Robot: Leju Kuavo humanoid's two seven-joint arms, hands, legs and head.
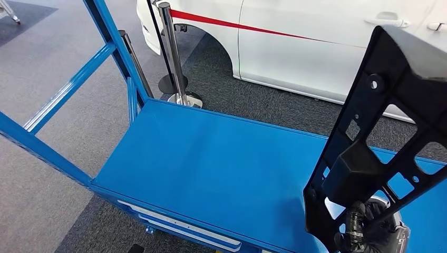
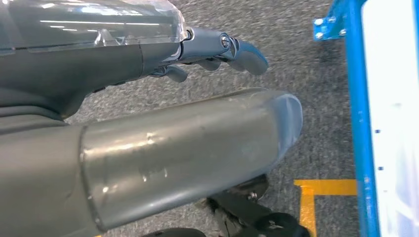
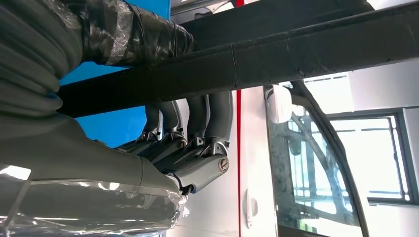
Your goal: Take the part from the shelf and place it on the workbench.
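Note:
The part point(image 1: 379, 142) is a long black plastic bracket with cut-outs, standing nearly upright over the right end of the blue workbench point(image 1: 211, 163). My right hand point(image 1: 369, 226) grips its lower end from below. In the right wrist view the fingers point(image 3: 192, 123) wrap around the black bar of the part point(image 3: 296, 54). My left hand point(image 2: 217, 52) hangs beside the bench over grey carpet, its fingers loosely curled with nothing in them.
A white car point(image 1: 295, 42) with a red stripe stands behind the bench. Chrome barrier posts point(image 1: 174, 52) stand at the bench's far left corner. Blue frame rails point(image 1: 68, 89) rise at the left. A yellow floor marking point(image 2: 321, 192) lies by the bench edge.

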